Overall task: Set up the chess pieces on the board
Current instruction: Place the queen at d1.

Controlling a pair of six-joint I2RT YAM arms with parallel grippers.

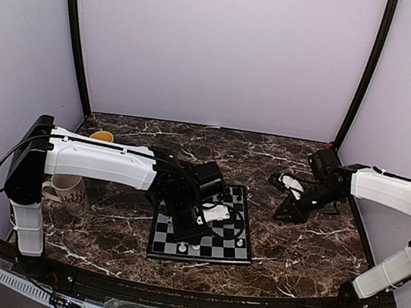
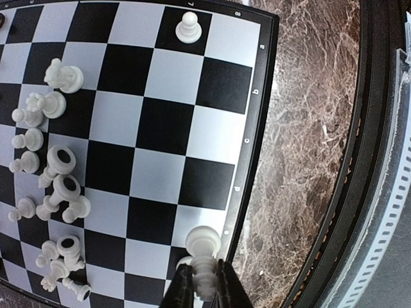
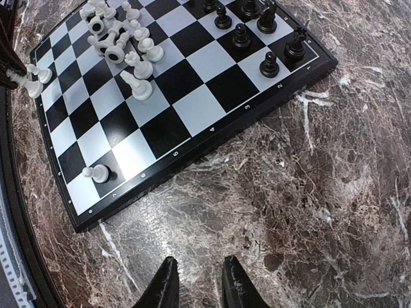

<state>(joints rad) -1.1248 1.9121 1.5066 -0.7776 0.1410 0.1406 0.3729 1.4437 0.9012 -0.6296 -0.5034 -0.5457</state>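
White plastic showed between the almost-closed jaws of your left gripper (image 2: 204,292), a chess piece (image 2: 204,277) held at the lettered edge of the board (image 2: 254,96); you probably needed next to stand it squarely, while your right gripper (image 3: 198,282) hovered off-board, slightly parted, empty.

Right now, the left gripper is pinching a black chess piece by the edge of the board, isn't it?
Not quite: the colour is wrong. The left gripper is pinching a white chess piece, not a black one, by the edge of the board. The left wrist view shows the pale piece held between the dark fingers.
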